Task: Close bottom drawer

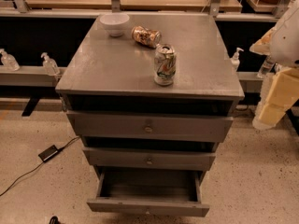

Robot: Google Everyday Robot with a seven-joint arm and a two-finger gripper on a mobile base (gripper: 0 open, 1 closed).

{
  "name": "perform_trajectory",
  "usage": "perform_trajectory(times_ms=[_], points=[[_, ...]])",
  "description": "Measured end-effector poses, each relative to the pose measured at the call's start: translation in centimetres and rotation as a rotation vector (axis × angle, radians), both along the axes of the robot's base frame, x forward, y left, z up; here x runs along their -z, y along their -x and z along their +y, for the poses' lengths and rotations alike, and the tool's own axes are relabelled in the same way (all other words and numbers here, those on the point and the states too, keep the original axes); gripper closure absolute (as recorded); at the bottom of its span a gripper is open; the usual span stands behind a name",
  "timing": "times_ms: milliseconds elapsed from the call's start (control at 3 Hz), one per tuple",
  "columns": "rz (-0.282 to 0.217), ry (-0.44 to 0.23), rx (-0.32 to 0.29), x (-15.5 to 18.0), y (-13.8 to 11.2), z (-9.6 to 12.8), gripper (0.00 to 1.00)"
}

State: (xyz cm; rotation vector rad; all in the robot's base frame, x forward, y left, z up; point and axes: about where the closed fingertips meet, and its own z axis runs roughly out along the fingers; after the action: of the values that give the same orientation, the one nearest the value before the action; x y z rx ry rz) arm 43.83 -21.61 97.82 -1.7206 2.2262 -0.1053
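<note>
Open bottom drawer (pixel 147 205) lower-left of claw (pixel 275 104)

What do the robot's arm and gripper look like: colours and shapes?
At the picture's right edge, beside the cabinet, the arm is a white rounded shell. The gripper below it is pale yellow, with blocky, flat-sided parts. No cables or markings show.

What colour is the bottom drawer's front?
The bottom drawer is grey, camera view; gripper at right edge.

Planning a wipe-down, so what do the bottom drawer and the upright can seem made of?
The bottom drawer: likely wood, matte grey paint, built like a board box. The upright can: thin metal, glossy printed wall, shiny rim. The gripper is at the right edge, beside the cabinet.
</note>
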Motion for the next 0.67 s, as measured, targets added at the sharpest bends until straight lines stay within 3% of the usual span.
perform_trajectory(times_ms=[333, 667], points=[[0.008, -0.014, -0.004, 0.7, -0.2, -0.1, 0.00], [0.053, -0.082, -0.026, 4.1, -1.4, -0.4, 0.00]])
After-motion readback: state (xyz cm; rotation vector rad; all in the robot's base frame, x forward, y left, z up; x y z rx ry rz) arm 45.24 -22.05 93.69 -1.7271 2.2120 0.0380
